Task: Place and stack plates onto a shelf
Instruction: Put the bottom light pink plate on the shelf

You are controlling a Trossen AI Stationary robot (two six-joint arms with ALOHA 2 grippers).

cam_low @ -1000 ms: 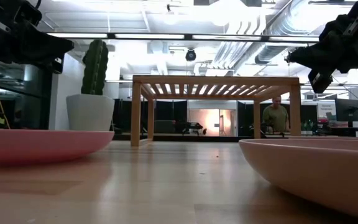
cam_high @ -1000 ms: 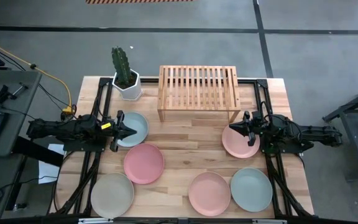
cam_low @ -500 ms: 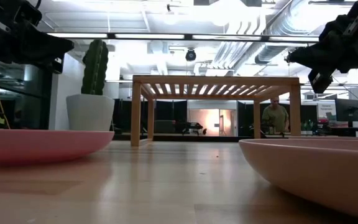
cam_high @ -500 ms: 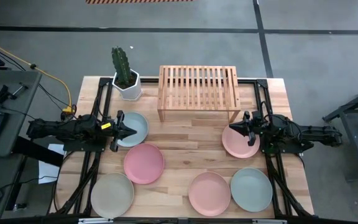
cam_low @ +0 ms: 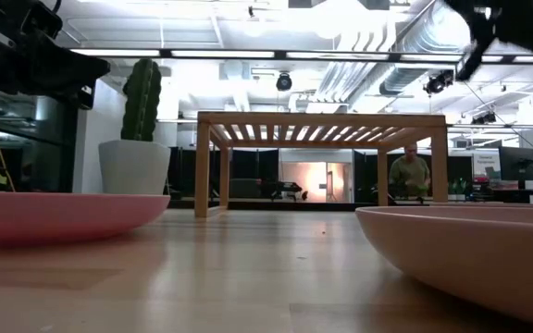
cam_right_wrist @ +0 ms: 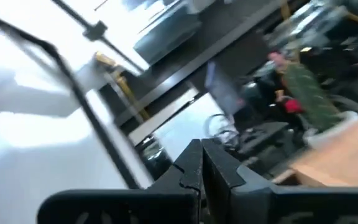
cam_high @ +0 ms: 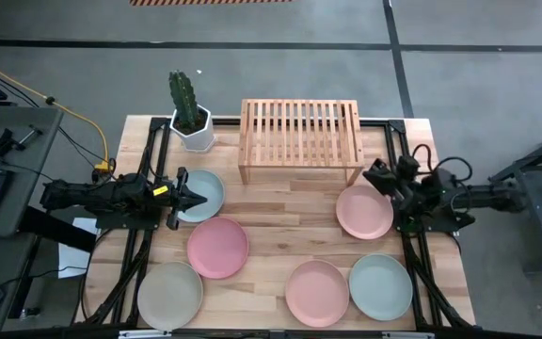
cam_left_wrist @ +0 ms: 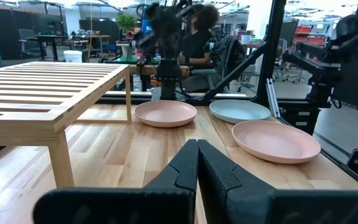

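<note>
Right tool [cam_high: 376,173] closed, empty, at frame right above the pink plate [cam_high: 364,212] lying right of centre; looks light, stiff, shallow — best pinched at its rim.

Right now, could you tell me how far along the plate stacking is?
Nothing is done yet: the shelf is bare and all six plates lie on the table, such as the pale blue plate and the pink plate. Nothing is in hand: the left gripper and the right gripper are both shut and hold nothing. All six plates are left.
</note>
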